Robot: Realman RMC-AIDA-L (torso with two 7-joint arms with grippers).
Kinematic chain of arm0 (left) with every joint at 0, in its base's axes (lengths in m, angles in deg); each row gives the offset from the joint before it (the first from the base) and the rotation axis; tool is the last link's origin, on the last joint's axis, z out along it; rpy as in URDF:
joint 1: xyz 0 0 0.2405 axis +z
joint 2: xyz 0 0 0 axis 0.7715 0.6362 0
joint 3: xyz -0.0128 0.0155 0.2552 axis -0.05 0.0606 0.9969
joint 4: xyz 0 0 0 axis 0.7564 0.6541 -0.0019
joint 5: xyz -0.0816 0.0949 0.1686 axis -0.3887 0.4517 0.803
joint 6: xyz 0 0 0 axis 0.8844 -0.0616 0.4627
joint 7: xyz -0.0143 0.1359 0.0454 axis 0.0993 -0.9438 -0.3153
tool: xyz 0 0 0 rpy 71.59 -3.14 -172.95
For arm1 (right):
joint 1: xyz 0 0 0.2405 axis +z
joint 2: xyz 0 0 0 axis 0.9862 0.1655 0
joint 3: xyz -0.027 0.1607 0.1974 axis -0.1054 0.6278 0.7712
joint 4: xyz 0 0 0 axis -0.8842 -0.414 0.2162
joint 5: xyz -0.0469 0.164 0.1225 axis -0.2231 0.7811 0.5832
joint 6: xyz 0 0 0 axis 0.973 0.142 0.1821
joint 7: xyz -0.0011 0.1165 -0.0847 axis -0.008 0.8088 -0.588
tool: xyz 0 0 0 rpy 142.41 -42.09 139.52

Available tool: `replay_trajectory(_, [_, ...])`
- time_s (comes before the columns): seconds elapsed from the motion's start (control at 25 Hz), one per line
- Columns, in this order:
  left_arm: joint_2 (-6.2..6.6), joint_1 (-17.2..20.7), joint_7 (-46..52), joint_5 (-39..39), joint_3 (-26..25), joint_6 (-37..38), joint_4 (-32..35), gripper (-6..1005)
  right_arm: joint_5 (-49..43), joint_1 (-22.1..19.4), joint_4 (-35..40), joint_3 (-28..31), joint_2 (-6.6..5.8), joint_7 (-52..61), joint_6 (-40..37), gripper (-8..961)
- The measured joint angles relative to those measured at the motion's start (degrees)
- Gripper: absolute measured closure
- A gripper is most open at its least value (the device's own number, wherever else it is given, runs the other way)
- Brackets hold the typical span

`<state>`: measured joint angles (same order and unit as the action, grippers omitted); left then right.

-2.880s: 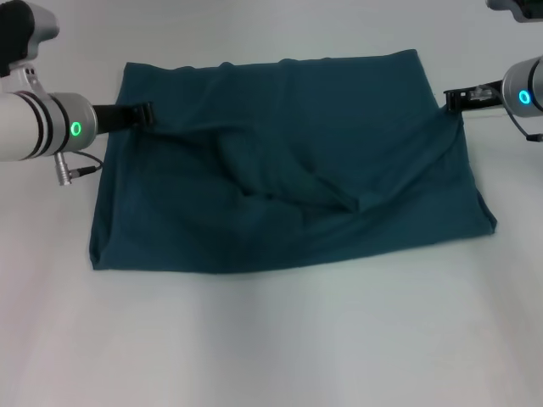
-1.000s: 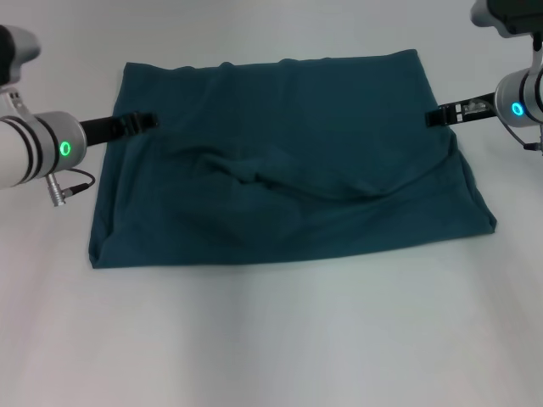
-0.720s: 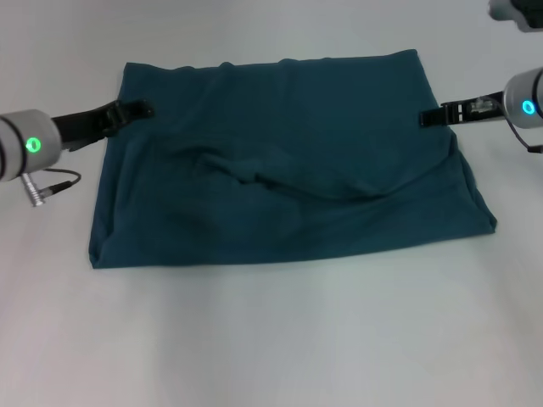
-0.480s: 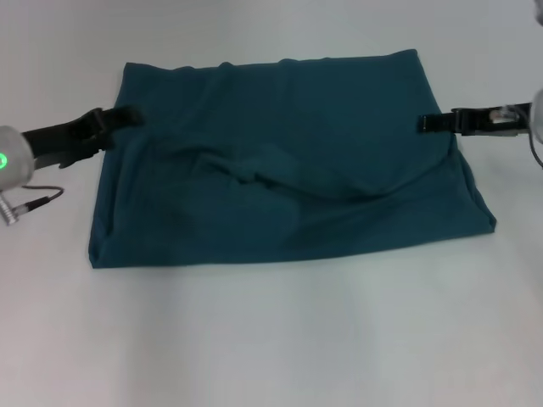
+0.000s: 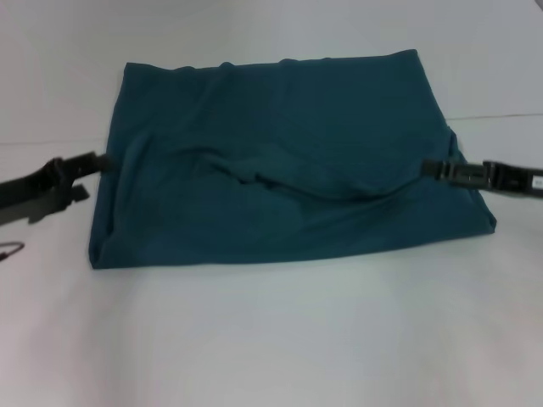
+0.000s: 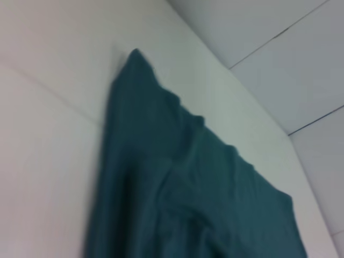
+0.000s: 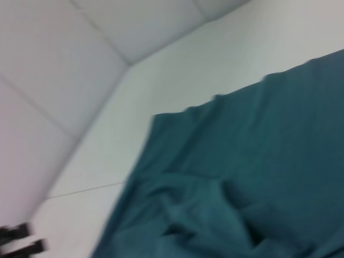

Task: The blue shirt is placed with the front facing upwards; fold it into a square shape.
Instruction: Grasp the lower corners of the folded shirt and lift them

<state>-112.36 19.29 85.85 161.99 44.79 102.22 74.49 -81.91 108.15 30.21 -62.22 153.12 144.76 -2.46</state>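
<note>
Shirt lies folded into a wide rectangle on my white bench, its long axis running left to right across my view, plain teal side up. Near edge sits fairly straight; a diagonal wrinkle ridge crosses the middle. My left claw is at the shirt's left edge, and my right claw reaches over the right edge. Both claws' fingers stand open. Far edge is slightly wavy, with its corners spread flat.
</note>
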Motion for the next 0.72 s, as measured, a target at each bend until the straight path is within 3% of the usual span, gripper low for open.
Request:
replay_trajectory(0.16, [0.22, 1.12, -2.77, 0.24, -0.28, -0.44, -2.33, 249, 1.7, -2.11, -2.15, 1.72, 0.24, -4.2, -4.26, 38])
replay_trajectory(0.44, [0.92, 1.27, -5.97, 0.41, 0.07, -0.88, -6.32, 249, 1.78, -3.48, -4.79, 2.44, -0.18, -5.72, -4.69, 37])
replay_trajectory(0.72, [-0.18, -0.45, -6.52, 3.65, 0.51, -4.44, -8.21, 249, 1.68, -3.1, -4.84, 2.47, -0.21, -6.08, -4.76, 37])
